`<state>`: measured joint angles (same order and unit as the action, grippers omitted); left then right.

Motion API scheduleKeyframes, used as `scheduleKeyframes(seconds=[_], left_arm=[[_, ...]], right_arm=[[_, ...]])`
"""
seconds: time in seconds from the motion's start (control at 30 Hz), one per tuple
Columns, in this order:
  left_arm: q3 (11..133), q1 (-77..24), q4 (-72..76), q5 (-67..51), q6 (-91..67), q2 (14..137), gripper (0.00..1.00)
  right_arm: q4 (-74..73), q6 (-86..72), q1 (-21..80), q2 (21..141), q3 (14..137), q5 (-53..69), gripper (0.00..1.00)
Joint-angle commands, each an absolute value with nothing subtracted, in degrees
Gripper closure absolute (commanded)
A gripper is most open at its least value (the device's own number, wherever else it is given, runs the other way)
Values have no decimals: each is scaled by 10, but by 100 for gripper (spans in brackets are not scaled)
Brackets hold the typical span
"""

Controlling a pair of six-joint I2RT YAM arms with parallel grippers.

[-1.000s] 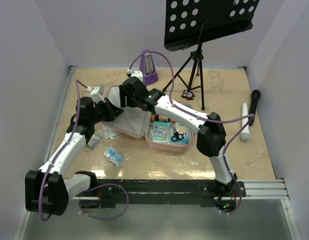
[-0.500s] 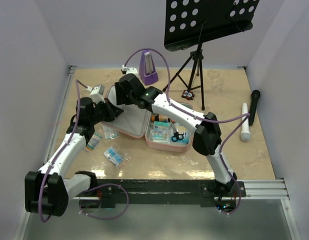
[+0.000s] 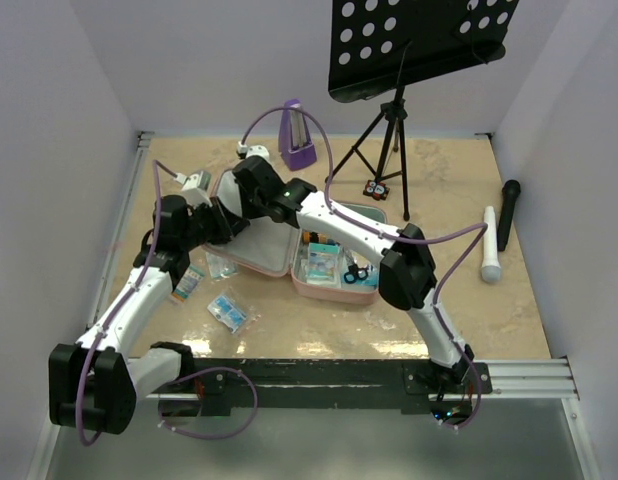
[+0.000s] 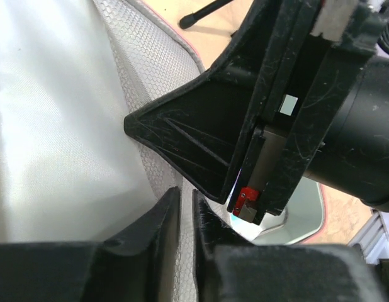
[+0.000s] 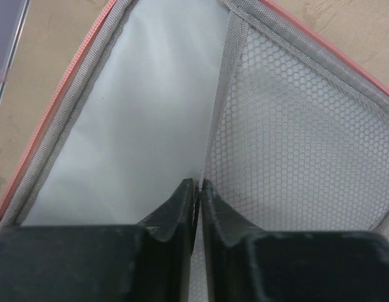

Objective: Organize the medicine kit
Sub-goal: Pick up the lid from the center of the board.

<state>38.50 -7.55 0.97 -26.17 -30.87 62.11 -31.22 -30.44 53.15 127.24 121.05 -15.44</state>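
Right wrist view: the right gripper (image 5: 196, 184) pinches the hem of the mesh pocket (image 5: 295, 126) in the lid of the medicine kit (image 3: 334, 292), which lies open beneath both tools. The left gripper (image 4: 186, 194) hovers just beside it, fingers almost together; whether they grip anything cannot be told.

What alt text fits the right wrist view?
Right gripper pinched shut on the edge of the mesh pocket inside the open medicine kit. Plain grey lining fills the picture's left, honeycomb mesh its right; tan table shows at the corners.
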Motion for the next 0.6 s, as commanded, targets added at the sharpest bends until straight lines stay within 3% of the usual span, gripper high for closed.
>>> scheduleKeyframes(seconds=[0.0,0.07,0.23,0.57], left_arm=[[417,-81,1,-258,-311,608,70],[438,-81,-40,-255,-310,611,60],[491,-80,-78,-251,-311,608,48],[582,-76,-163,-193,-315,575,42]], right_arm=[[-310,-297,530,1251,1211,-161,93],[-310,-297,530,1249,1210,-164,94],[-312,-296,528,1244,1209,-167,94],[-312,-292,527,1222,1197,-168,94]])
